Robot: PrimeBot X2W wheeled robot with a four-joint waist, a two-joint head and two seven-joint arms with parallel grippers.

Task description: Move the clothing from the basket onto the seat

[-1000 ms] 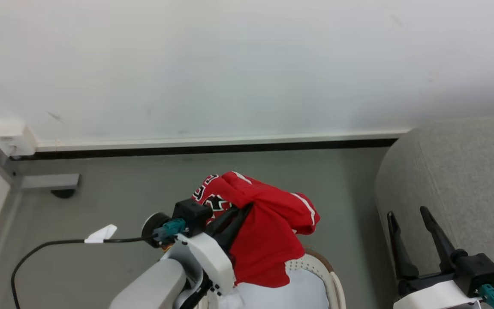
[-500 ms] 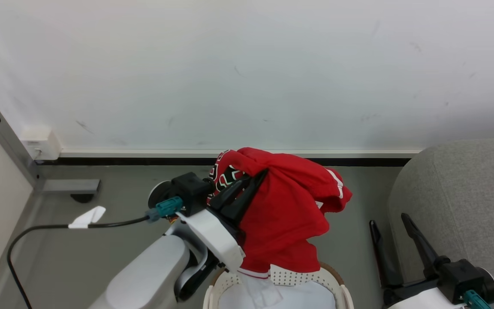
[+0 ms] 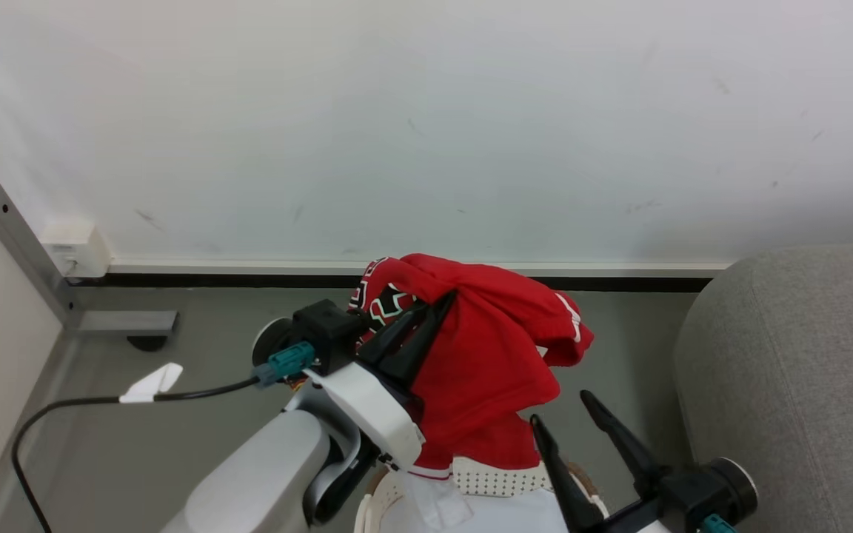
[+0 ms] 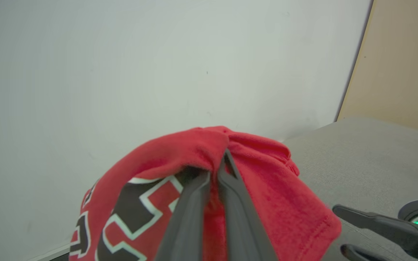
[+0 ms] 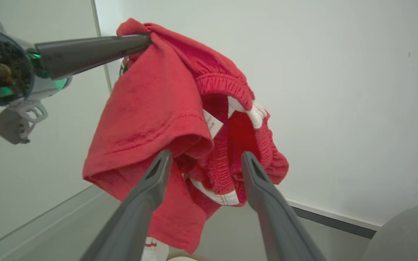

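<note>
Overhead, basket beneath jersey; right wrist view, white label

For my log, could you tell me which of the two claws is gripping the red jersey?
The left claw, shut on the jersey; the right claw is open, holding nothing.

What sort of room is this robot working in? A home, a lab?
Probably a living-room corner, perhaps staged for tests: a grey fabric sofa, a white laundry basket on the bare grey floor, and a plain white wall with a skirting strip.
</note>
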